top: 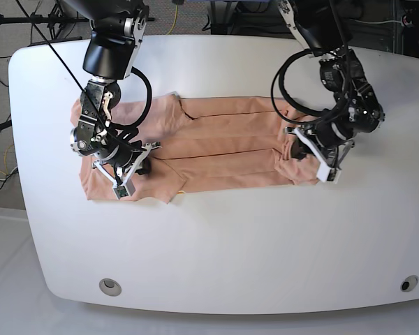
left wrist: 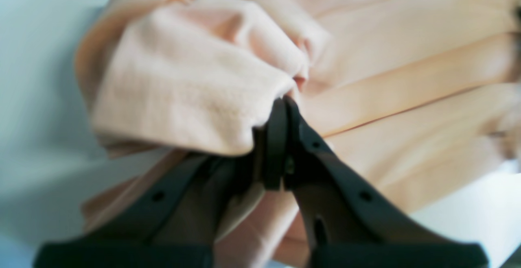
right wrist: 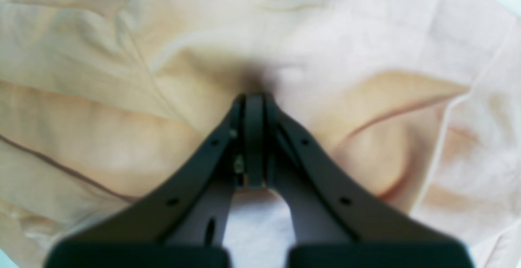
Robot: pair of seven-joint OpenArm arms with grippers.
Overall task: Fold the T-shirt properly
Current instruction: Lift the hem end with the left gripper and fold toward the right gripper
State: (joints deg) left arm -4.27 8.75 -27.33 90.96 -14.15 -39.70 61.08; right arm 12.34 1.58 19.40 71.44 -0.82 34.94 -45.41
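Note:
The peach T-shirt (top: 223, 146) lies stretched lengthwise across the white table (top: 230, 251), with long creases running along it. In the base view my left gripper (top: 298, 150) is at the shirt's right end. The left wrist view shows my left gripper (left wrist: 285, 103) shut on a bunched fold of the T-shirt (left wrist: 183, 77). My right gripper (top: 141, 162) is at the shirt's left end. In the right wrist view my right gripper (right wrist: 254, 97) is shut, its tips pinching the T-shirt (right wrist: 101, 117), whose creases run toward them.
The shirt sits toward the back of the table, with bare white surface in front of it. Round fittings (top: 110, 285) (top: 405, 283) sit near the front corners. Cables and stands (top: 28, 17) crowd the floor behind the far edge.

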